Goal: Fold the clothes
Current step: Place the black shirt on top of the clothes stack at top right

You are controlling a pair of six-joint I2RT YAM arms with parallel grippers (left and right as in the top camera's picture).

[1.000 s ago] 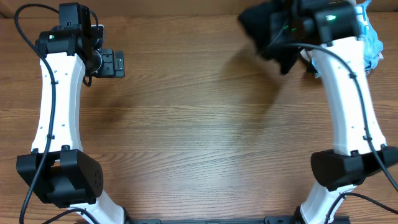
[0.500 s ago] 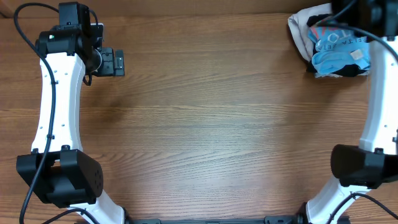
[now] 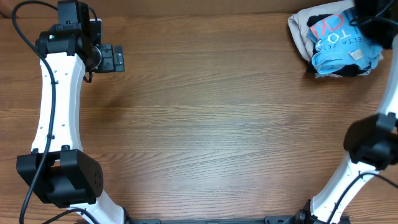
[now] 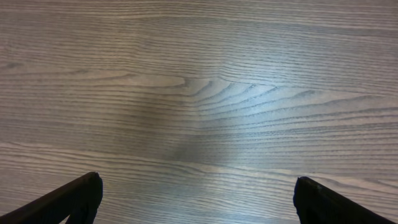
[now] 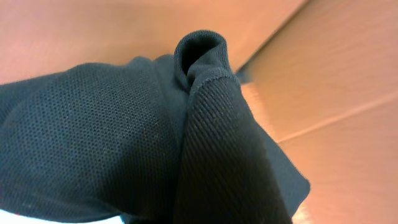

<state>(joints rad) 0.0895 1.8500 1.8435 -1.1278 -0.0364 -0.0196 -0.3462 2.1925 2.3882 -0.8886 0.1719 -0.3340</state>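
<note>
Black shirt [image 5: 155, 143] is bunching in the clenched right tool, being carried to the pile [image 3: 336, 50] at upper right. Left tool [image 4: 196, 186] is idling released; spreading is probably coming next.

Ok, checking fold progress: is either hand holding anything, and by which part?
Right hand grips the black shirt by a bunched ribbed edge; which part is unclear. Left hand empty.
</note>
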